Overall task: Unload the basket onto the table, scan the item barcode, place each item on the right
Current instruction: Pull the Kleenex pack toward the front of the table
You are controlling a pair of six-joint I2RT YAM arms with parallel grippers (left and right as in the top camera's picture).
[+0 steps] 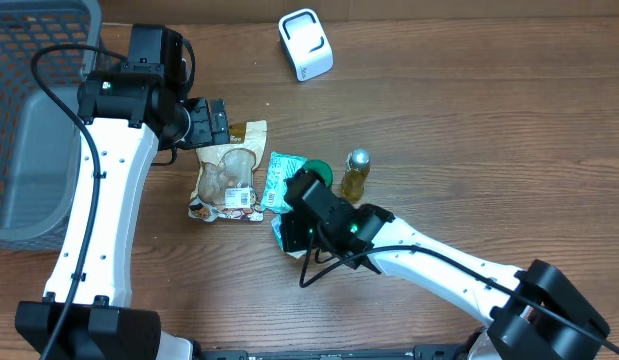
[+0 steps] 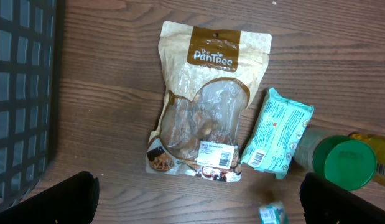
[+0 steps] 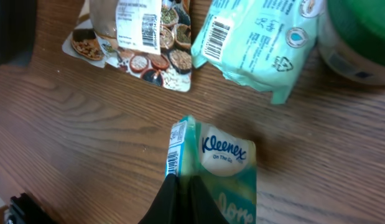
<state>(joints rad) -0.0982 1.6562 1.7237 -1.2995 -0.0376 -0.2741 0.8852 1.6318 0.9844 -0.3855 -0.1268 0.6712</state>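
Note:
My right gripper (image 3: 183, 180) is shut above a green Kleenex tissue pack (image 3: 223, 162), its fingers pinching nothing. A barcode (image 3: 175, 149) runs along the pack's left edge. In the overhead view this pack (image 1: 281, 232) lies on the table in front of the other goods. A white scanner (image 1: 305, 44) stands at the back of the table, far from the pack. My left gripper (image 2: 198, 202) hangs open above a tan snack pouch (image 2: 204, 106), with nothing between its fingers.
A teal wipes pack (image 2: 276, 137) lies right of the pouch, beside a green-lidded jar (image 2: 349, 163). A small yellow bottle with a silver cap (image 1: 355, 172) stands next to them. A grey mesh basket (image 1: 29, 120) fills the left edge.

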